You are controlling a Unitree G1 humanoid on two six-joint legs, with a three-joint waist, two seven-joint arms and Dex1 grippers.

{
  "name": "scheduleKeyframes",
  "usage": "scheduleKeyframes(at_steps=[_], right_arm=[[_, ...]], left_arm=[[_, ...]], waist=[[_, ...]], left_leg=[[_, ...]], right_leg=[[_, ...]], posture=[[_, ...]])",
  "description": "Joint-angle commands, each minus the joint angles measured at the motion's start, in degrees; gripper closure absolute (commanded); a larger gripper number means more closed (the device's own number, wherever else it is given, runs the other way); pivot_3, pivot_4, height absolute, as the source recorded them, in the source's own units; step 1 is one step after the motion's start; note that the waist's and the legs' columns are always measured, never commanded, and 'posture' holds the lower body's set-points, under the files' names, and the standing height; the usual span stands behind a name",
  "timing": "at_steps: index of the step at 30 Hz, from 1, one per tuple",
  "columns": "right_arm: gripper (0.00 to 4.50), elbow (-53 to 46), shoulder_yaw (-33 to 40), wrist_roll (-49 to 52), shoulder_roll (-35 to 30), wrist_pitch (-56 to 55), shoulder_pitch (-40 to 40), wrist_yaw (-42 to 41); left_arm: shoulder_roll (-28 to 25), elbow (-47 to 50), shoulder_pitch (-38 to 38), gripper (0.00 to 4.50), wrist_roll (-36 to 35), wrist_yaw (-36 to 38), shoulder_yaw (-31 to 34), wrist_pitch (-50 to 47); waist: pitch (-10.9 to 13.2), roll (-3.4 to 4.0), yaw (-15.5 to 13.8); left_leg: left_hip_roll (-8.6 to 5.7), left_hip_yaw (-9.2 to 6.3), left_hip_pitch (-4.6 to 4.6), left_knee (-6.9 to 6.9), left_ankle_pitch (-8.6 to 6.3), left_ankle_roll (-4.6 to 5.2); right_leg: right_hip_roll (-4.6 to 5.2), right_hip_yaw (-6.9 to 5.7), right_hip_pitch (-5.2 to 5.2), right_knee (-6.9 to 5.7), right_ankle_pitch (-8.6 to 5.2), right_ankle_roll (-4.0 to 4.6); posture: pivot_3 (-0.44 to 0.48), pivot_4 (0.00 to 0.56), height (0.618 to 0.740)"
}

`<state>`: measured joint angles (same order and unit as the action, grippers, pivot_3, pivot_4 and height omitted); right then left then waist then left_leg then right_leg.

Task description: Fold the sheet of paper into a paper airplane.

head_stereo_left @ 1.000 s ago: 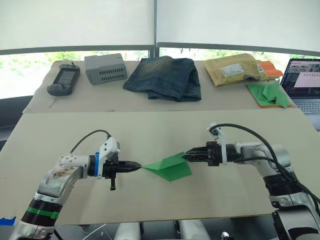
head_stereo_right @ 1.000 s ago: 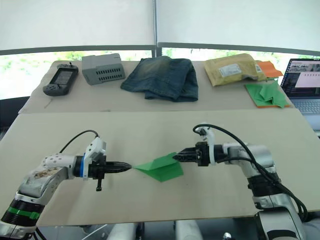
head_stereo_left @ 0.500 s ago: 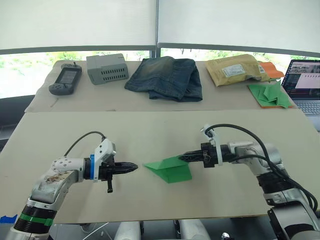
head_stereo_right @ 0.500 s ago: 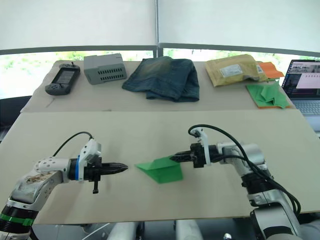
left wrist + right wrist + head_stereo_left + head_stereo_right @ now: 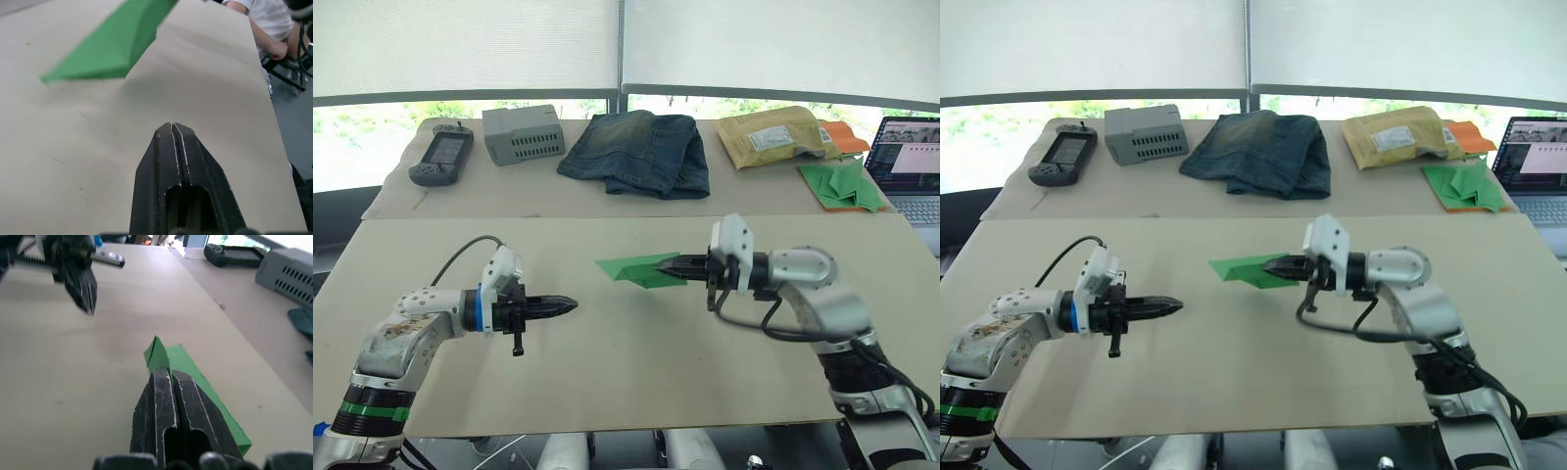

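The sheet of paper (image 5: 631, 267) is a narrow, pointed green wedge, the paper airplane, held level a little above the tan table (image 5: 607, 392). My right gripper (image 5: 677, 264) is shut on its right end, with the pointed tip toward my left arm. In the right wrist view the green paper (image 5: 157, 354) sticks out past the closed fingers (image 5: 188, 401). My left gripper (image 5: 570, 305) is shut on nothing, low over the table, to the left of the paper and nearer to me. In the left wrist view the paper (image 5: 112, 44) hangs ahead of its closed tips (image 5: 172, 126).
A second table behind holds a handheld console (image 5: 438, 157), a grey box (image 5: 522, 133), folded jeans (image 5: 636, 152), a yellow padded envelope (image 5: 769, 135), a pile of green and orange papers (image 5: 842, 181) and a laptop (image 5: 906, 166). A person (image 5: 266, 24) sits beyond the table's edge.
My right gripper has shut on the paper airplane and lifted it off the table, carrying it farther from me. My left gripper has stayed shut and risen a little.
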<state>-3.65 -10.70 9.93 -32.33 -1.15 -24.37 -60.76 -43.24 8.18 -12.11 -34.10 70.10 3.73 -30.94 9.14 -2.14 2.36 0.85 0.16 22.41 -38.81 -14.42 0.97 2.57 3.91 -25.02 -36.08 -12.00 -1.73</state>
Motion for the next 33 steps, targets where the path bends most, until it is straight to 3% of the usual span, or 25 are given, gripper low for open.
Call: scheduleKeyframes(at_steps=[1, 6, 9, 20, 22, 28, 33], right_arm=[[4.47, 5.34, -1.84, -10.31, -0.66, -22.75, 1.28, 4.05], [4.47, 15.27, -4.25, -24.70, -3.23, -47.26, 3.96, 13.50], [4.47, 20.32, -4.87, -29.14, -4.45, -56.53, 5.28, 18.61], [4.47, 30.73, -7.56, -42.32, -8.02, -72.15, 1.26, 30.35], [4.47, 32.48, -8.78, -40.67, -8.52, -72.38, -0.31, 30.44], [2.54, 28.19, -12.28, -32.38, -12.57, -70.95, -1.79, 27.26], [0.77, 18.72, -9.27, -27.10, -17.25, -66.47, 0.62, 26.86]], left_arm=[[0.14, 0.96, -0.95, 4.50, -2.10, 0.48, 1.95, 0.44], [-0.50, 1.28, -1.06, 4.50, -2.46, 0.21, 2.15, 0.11], [-0.86, 1.48, -1.14, 4.50, -2.55, 0.13, 2.14, -0.09], [-0.94, 0.22, -3.54, 4.50, -1.58, 0.62, 0.29, -0.42], [-0.80, 0.02, -3.98, 4.50, -1.48, 0.64, -0.13, -0.42], [-0.50, -0.29, -4.75, 4.50, -1.00, 1.15, -1.31, -0.36], [-0.27, -0.63, -5.65, 4.50, -1.13, 1.61, -2.20, -0.61]], waist=[[0.00, 0.00, 0.04], [0.00, -0.01, 0.07], [0.01, -0.01, 0.07], [0.02, -0.05, -0.01], [0.05, -0.10, 0.00], [0.10, -0.10, 0.10], [0.12, -0.09, 0.09]], left_leg=[[0.00, 0.01, 0.00, -0.01, 0.00, 0.00], [0.01, 0.02, -0.03, 0.01, 0.00, 0.00], [0.00, 0.03, -0.08, 0.01, 0.00, 0.00], [-0.02, 0.03, -0.35, 0.00, 0.00, 0.00], [-0.02, 0.00, -0.56, -0.01, 0.00, 0.00], [-0.01, 0.01, -0.74, 0.03, 0.00, 0.00], [0.02, -0.05, -0.72, 0.05, 0.00, 0.00]], right_leg=[[0.00, 0.01, 0.00, 0.00, 0.01, 0.00], [-0.01, 0.04, -0.01, -0.04, 0.10, 0.17], [-0.02, 0.06, 0.02, -0.05, 0.11, 0.20], [-0.01, 0.08, 0.35, 0.01, 0.20, 0.40], [-0.02, 0.05, 0.61, 0.07, 0.15, 0.32], [0.02, 0.10, 0.76, 0.06, 0.04, 0.21], [0.01, 0.08, 0.72, 0.01, 0.03, 0.23]], posture=[[0.000, 0.150, 0.728], [0.000, 0.150, 0.728], [0.000, 0.150, 0.728], [0.000, 0.150, 0.728], [0.000, 0.150, 0.728], [0.000, 0.150, 0.728], [0.000, 0.150, 0.728]])
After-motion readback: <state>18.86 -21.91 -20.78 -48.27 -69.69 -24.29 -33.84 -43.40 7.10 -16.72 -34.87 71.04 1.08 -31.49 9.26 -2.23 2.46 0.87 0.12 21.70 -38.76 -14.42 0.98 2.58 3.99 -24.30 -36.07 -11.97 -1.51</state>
